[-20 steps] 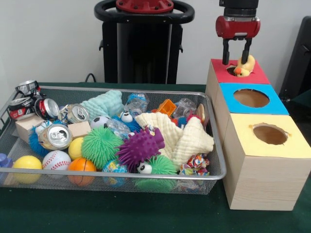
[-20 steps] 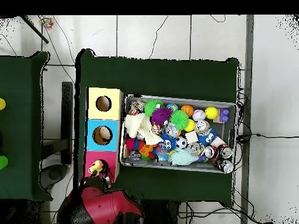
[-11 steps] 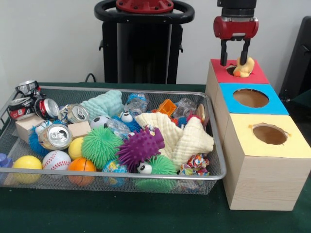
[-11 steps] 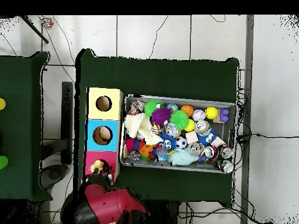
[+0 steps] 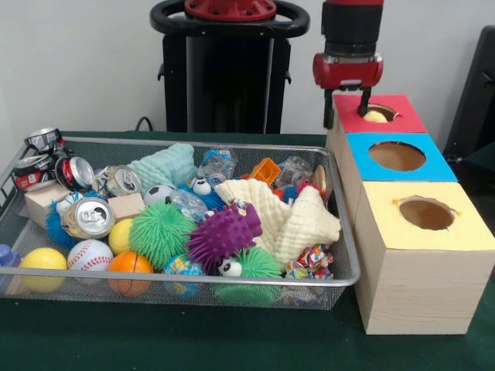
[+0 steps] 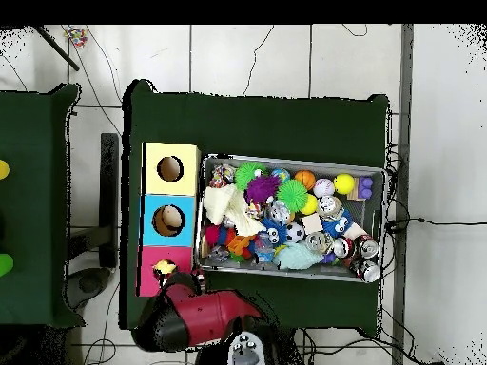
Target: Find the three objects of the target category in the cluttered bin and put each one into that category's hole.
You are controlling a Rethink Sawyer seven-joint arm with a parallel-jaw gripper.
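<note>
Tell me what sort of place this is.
Most likely a robotics lab set up for a sorting trial. A wire bin of mixed toys, cans and cloths sits on a green-covered table, beside wooden boxes with red, blue and yellow holed tops, and cables trail across the tiled floor.

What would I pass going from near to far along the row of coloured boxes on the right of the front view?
Yellow-topped box → blue-topped box → red-topped box, with a yellow toy sitting in its hole and the gripper hanging by its left edge.
</note>
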